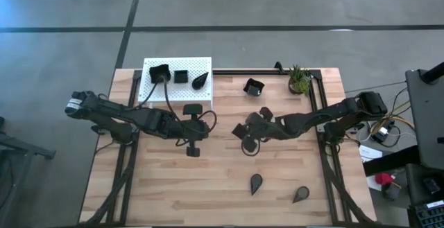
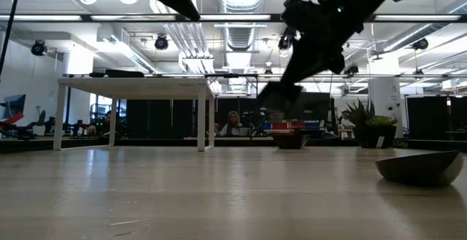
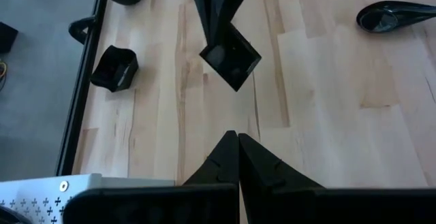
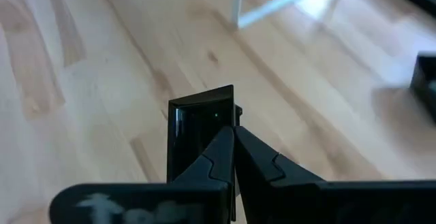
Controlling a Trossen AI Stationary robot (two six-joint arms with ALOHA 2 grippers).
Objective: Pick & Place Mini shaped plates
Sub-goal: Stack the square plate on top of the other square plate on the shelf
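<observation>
Wooden table (image 1: 229, 200), seen from above. A perforated platform (image 1: 202, 65) sits at the far left corner and carries three small plates (image 1: 181, 76). A potted plant (image 1: 299, 80) stands at the far right edge, with a square dish (image 1: 254, 86) just to its left. Two teardrop plates (image 1: 256, 183) lie near the front edge, right of centre. The arms meet mid-table, the right gripper (image 1: 248, 139) holding a square plate (image 4: 201, 125) above the boards.

High view: overhead, straight down on the whole pale wooden plank table (image 1: 166, 179). Low view: at tabletop height, level across the table into the room behind. Left wrist view: close, down past its own claw (image 3: 238, 157), sharing the small glossy black square dish (image 3: 231, 62) with the right wrist view, closer still.
</observation>
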